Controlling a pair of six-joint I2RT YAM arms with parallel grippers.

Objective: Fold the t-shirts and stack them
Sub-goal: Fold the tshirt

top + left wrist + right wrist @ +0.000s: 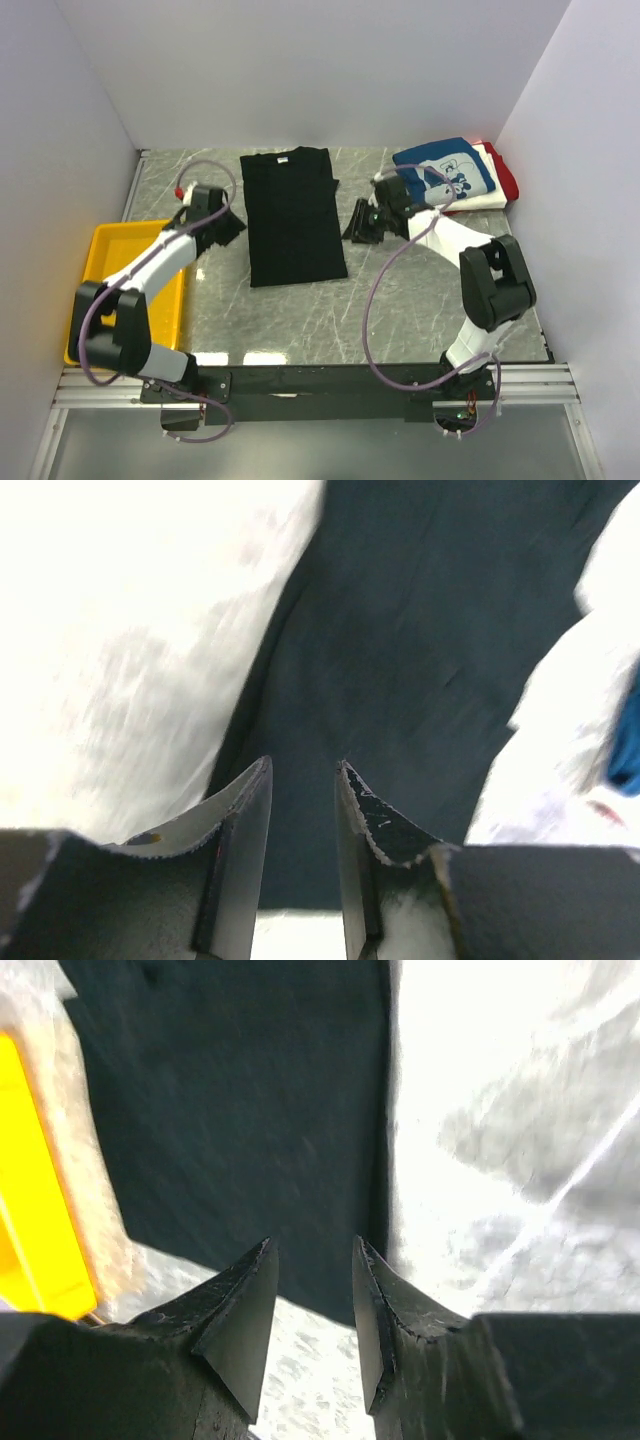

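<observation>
A black t-shirt [293, 215] lies on the marble table, folded into a long strip with its collar toward the back wall. My left gripper [230, 228] hovers at the strip's left edge. In the left wrist view it [303, 765] is open, with the dark cloth [420, 660] beyond its tips. My right gripper [358, 226] sits just off the strip's right edge. It [313, 1245] is open too and holds nothing, pointing at the shirt's [230, 1110] right side. At the back right, a blue t-shirt with a white print [445, 172] tops a pile with a white one [478, 203] and a red one [506, 176].
A yellow plastic tray [100, 245] lies along the table's left side, under the left arm, and shows in the right wrist view [35, 1190]. White walls close in the table on the left, back and right. Purple cables loop from both arms.
</observation>
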